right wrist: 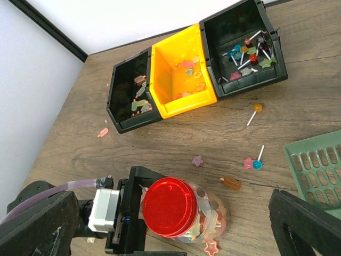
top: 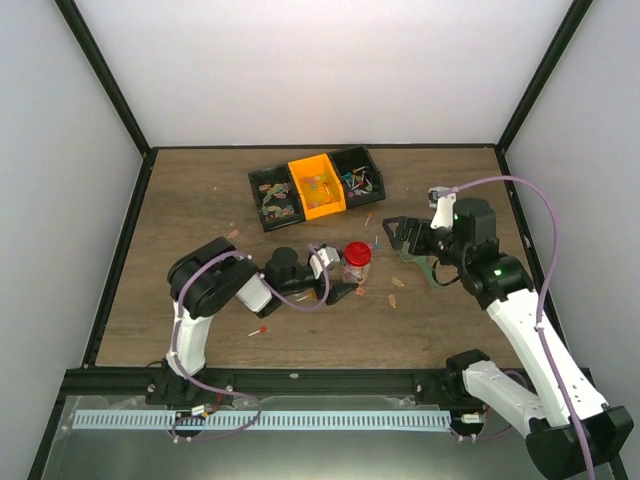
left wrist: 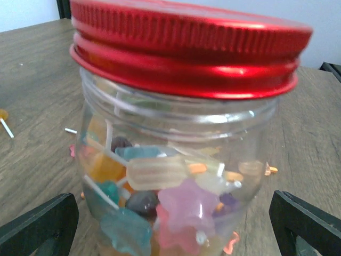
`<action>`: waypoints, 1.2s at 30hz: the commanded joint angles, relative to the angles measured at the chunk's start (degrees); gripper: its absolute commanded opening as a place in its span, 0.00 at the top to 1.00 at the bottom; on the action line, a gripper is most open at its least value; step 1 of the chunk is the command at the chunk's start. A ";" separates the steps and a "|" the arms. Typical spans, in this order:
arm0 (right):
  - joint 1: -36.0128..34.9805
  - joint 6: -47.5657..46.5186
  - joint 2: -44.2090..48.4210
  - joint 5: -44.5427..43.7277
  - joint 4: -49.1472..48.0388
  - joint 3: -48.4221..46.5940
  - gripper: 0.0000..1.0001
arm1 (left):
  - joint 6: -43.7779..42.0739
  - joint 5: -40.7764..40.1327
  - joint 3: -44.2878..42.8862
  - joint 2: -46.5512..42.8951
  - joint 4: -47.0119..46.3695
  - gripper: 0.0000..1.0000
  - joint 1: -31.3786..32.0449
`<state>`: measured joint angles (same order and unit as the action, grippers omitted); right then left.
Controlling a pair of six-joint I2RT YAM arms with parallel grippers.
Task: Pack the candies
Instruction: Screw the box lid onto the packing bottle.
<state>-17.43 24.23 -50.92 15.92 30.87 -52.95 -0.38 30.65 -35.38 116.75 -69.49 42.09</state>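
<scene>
Clear plastic jar (top: 356, 266), round red metal lid (right wrist: 169, 207) sitting on it, is standing mid-table holding many small multicoloured candies (left wrist: 170, 197); your left gripper (top: 336, 277) is straddling it, jaws wide, not clamping; right gripper (top: 402, 238) is hovering right, spread; strays (right wrist: 253, 162) are lying nearby, far bins (right wrist: 181, 104) holding more; packing looks unfinished.

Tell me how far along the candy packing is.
Done: the clear plastic jar is partly filled with multicoloured candies, its round red metal lid on top. In hand: nothing; the left gripper straddles the jar open, the right gripper hangs open. Left: loose candies on the wooden table and in the three bins.
</scene>
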 commanded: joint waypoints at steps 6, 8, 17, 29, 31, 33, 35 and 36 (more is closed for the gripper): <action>0.44 -0.45 2.11 0.61 1.92 -0.85 0.00 | -1.82 -0.02 -2.64 4.36 -3.07 0.00 0.75; 0.41 -0.27 2.05 0.73 1.91 -0.52 0.00 | -1.90 -0.42 -2.89 4.68 -3.79 0.00 0.89; 0.41 0.70 1.70 1.42 0.58 1.77 0.01 | -2.07 0.32 -5.98 5.58 -2.90 0.00 1.06; 0.44 2.86 2.05 4.64 -1.86 3.28 0.02 | -1.36 1.06 -6.90 7.29 -3.10 0.11 1.15; 0.40 3.41 1.97 6.02 -2.55 3.65 0.02 | -1.21 1.07 -6.81 7.35 -3.36 0.14 1.15; 0.42 4.45 1.73 8.40 -3.97 4.52 0.02 | -0.99 1.12 -6.81 7.36 -3.34 0.19 1.14; 0.43 6.36 1.41 10.86 -6.02 5.90 0.03 | -0.94 1.27 -6.73 7.38 -3.52 0.20 1.13; 0.45 7.15 1.21 12.07 -7.21 6.66 0.05 | -0.89 1.32 -6.66 7.38 -3.53 0.20 1.13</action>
<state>-17.43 27.99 -49.65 22.26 28.29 -48.42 -0.69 30.48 -41.47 123.07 -70.81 42.94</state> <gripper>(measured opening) 0.972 0.810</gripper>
